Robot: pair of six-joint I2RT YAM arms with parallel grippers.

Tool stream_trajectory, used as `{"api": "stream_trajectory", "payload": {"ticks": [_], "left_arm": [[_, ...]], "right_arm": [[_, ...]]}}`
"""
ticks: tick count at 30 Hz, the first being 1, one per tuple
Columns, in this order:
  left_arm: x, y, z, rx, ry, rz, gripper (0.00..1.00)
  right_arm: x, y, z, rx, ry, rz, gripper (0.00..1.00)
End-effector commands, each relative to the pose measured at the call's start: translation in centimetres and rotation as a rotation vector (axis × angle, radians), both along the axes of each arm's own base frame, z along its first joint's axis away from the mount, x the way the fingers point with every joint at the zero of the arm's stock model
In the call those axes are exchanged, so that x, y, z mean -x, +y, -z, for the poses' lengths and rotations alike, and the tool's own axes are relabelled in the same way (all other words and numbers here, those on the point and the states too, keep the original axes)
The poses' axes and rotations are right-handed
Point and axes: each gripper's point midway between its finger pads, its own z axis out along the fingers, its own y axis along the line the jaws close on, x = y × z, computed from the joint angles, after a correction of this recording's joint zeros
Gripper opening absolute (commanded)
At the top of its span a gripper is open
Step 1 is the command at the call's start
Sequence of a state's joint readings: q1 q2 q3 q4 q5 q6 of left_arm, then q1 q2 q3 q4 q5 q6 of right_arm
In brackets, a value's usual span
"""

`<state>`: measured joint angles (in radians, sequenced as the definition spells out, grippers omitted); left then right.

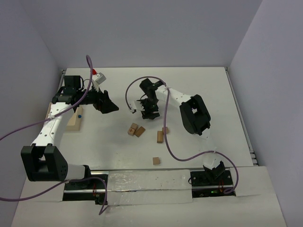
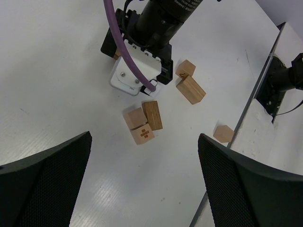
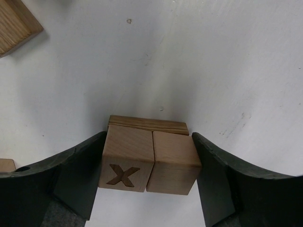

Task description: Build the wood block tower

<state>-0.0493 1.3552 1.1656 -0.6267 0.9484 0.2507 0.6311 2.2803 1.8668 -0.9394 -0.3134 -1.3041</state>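
While right jaws clasp two wood blocks (image 3: pixel 173 161), left jaws gaping wide.

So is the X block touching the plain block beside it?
Touching. The right wrist view shows X block and plain block side against side, only a thin seam between.

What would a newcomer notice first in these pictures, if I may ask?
The right claw, at the centre of the scene, grips two cubes side by side, one engraved with an X, with a flat block just beyond them. Loose blocks lie scattered nearby, while the left claw hovers wide open at the left.
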Motion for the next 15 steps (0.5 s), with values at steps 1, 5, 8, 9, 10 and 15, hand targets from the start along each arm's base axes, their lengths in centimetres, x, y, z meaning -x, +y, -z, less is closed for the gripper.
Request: {"api": "stream_trajectory", "payload": {"ticks": [1,5,8,9,10,15], "left_arm": [[-0.44,0.15,-1.16,0.005,-0.054,0.017,0.99],[-0.5,0.26,-1.21,0.003,-0.056,0.016,0.99],[-0.49,0.33,-1.19,0.001,-0.057,0.016,0.99],[-0.48,0.33,-1.22,0.001,-0.058,0.016,0.99],[-0.47,0.36,-1.18,0.002,-0.057,0.015,0.99],[-0.5,0.42,-1.13,0.002,-0.057,0.013,0.99]], "right_arm": [[0.06,0.22,0.99,0.031,0.001,-0.029,0.75],[0.01,0.15,1.17,0.04,0.002,-0.03,0.73],[0.09,0.21,1.25,0.044,0.002,-0.033,0.7],[0.09,0.22,1.25,0.045,0.001,-0.034,0.68],[0.1,0.22,1.25,0.046,0.001,-0.032,0.68],[-0.06,0.18,1.44,0.053,0.003,-0.023,0.66]]}}
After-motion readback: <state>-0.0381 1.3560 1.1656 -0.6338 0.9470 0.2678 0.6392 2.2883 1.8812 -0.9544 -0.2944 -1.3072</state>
